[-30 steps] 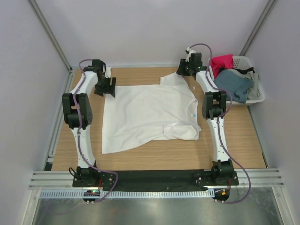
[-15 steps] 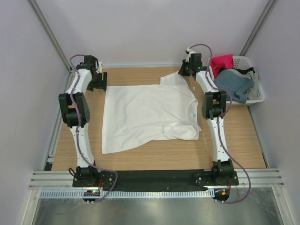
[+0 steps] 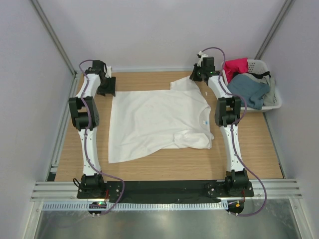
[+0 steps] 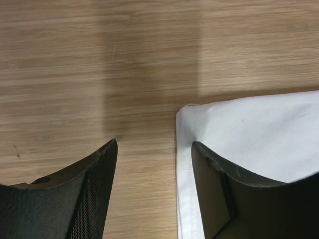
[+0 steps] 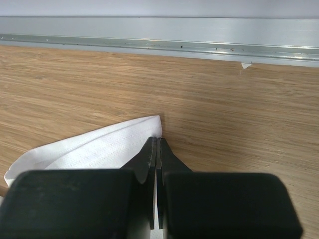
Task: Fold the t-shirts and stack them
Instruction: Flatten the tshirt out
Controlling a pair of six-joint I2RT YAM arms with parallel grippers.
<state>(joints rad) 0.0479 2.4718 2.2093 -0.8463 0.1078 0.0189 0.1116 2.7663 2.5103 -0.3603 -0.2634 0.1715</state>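
Note:
A white t-shirt [image 3: 159, 119] lies spread flat on the wooden table, neck label to the right. My left gripper [image 3: 106, 88] hovers at its far left hem corner. In the left wrist view the left gripper [image 4: 154, 144] is open, the hem corner [image 4: 185, 119] lies between its fingers, and the right finger [image 4: 224, 184] is over the cloth. My right gripper [image 3: 198, 74] is at the far sleeve. In the right wrist view the right gripper [image 5: 157, 140] is shut on the sleeve tip [image 5: 99, 147].
A white slotted basket [image 3: 275, 102] stands at the back right, holding a slate blue shirt [image 3: 249, 89] and a red-pink shirt [image 3: 235, 67]. A metal rail [image 5: 159, 47] runs along the table's far edge just beyond the right gripper. Walls close in on both sides.
The right gripper has closed on the sleeve tip. The left gripper shifted left and back to the hem corner, and its jaws narrowed a little.

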